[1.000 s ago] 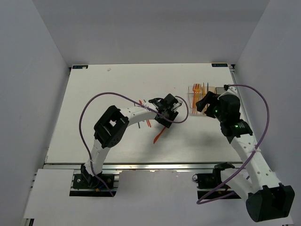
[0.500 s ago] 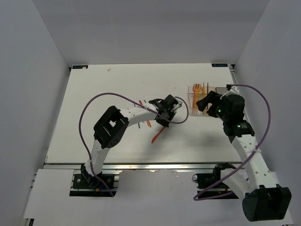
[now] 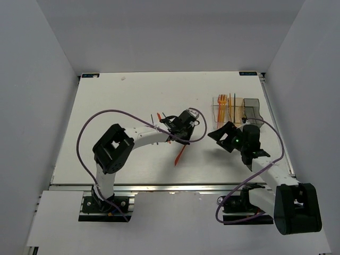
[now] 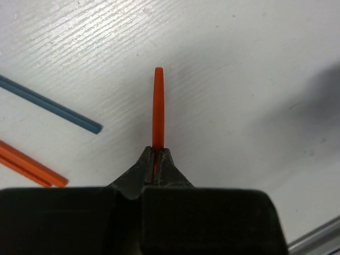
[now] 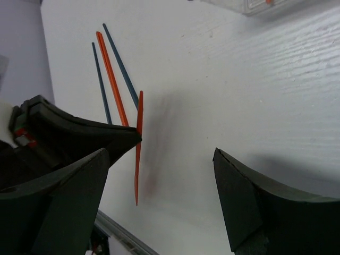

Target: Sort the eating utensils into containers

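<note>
An orange utensil (image 4: 158,106) is clamped edge-on between the closed tips of the left gripper (image 4: 158,155), its free end projecting past them over the white table (image 4: 255,79). To the left of the tips, a blue stick (image 4: 50,104) and an orange stick (image 4: 29,164) are seen lying flat. The right gripper (image 5: 159,180) is spread wide, nothing held, near the clamped piece. The containers (image 3: 254,109) are set beyond that gripper, with orange pieces (image 3: 223,101) stood inside.

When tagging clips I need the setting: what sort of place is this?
Likely a robotics lab cell: left arm and right arm bolted at a white table, blank walls around, sorting containers.
</note>
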`<act>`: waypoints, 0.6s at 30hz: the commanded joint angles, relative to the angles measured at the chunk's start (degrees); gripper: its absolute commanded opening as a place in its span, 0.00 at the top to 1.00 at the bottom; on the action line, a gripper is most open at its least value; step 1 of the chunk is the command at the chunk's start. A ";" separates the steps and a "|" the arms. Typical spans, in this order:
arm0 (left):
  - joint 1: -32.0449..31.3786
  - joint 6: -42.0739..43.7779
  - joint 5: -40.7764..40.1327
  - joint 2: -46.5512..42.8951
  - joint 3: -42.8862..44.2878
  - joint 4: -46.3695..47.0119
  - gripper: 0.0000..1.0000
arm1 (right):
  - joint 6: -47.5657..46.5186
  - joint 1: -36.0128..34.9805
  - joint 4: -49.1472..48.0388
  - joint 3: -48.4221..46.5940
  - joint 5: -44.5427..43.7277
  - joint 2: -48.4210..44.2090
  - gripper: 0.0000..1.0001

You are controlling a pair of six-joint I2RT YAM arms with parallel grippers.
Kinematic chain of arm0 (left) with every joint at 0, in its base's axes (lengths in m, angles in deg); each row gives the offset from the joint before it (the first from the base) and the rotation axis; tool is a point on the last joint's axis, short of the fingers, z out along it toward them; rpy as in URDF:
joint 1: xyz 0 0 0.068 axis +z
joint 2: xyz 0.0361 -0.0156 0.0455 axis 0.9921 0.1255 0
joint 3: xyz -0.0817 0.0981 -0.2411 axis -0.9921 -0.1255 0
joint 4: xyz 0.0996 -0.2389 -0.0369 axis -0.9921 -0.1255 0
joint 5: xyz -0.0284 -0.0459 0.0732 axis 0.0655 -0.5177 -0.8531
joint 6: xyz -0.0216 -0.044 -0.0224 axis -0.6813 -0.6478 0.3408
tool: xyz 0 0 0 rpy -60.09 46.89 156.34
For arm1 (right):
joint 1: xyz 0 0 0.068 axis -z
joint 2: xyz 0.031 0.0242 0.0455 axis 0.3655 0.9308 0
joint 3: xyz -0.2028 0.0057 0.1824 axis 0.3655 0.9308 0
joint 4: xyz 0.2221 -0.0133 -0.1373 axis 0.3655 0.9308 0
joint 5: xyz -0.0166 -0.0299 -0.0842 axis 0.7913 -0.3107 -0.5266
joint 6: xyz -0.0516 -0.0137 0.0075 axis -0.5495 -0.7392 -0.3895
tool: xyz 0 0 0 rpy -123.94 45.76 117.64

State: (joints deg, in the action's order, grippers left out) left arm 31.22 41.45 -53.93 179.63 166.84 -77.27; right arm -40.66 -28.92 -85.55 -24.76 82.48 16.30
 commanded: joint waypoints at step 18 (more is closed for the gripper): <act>-1.34 -5.05 11.39 -13.03 -7.42 13.35 1.00 | 9.92 -11.85 -26.24 -3.77 1.08 15.86 0.22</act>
State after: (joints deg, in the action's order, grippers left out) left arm 30.41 36.99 -45.51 170.60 159.69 -66.54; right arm -30.80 -40.09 -107.40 -26.14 84.25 31.23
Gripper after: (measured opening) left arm 0.022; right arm 0.793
